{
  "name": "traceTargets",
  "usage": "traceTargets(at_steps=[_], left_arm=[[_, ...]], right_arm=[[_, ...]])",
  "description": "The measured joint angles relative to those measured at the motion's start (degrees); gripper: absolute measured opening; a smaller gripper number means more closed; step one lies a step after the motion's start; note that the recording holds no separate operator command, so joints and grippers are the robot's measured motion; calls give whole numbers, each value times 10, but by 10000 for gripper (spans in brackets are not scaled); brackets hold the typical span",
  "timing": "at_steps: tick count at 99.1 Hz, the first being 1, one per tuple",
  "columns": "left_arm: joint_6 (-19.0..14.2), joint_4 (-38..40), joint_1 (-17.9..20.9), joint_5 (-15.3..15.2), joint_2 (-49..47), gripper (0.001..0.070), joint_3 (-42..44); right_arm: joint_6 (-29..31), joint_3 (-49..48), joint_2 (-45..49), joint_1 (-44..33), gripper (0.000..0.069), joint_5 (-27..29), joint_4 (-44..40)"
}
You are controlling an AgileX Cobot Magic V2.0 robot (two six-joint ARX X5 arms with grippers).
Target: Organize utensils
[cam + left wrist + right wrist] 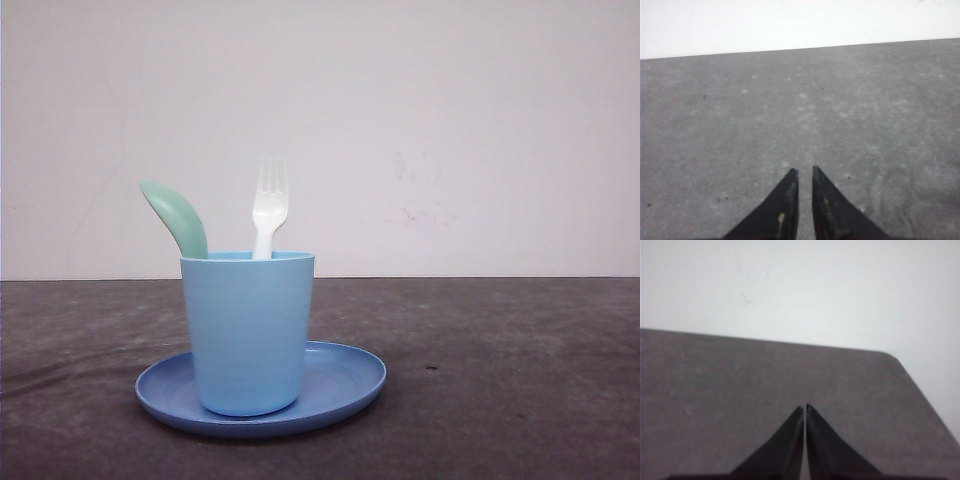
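Note:
In the front view a white fork (269,205) stands tines-up inside a light blue cup (248,335). A mint-green spoon (178,217) leans out over the cup's left rim. The cup stands on a round blue plate (345,375). My left gripper (804,170) hovers over bare grey tabletop, its black fingers only a narrow slit apart with nothing between them. My right gripper (805,406) is shut and empty over the dark table near a rounded corner.
The grey table (500,380) stretches around the plate on both sides. A pale wall (450,130) rises behind the table's far edge. The table's rounded corner (890,357) and side edge lie ahead of the right gripper.

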Motion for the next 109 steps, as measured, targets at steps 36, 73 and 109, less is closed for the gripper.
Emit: traceTargets(at_steps=[36,73,109], left_arm=[[0,0,0,0,0,25,0],[0,0,0,0,0,25,0],[0,0,0,0,0,25,0]], right_arm=[[9,-188,-209,-15,7,0,1],[11,-192,-274,-15,7,-1,-115],[28,-192,-274,-15,7,-30,-126]])
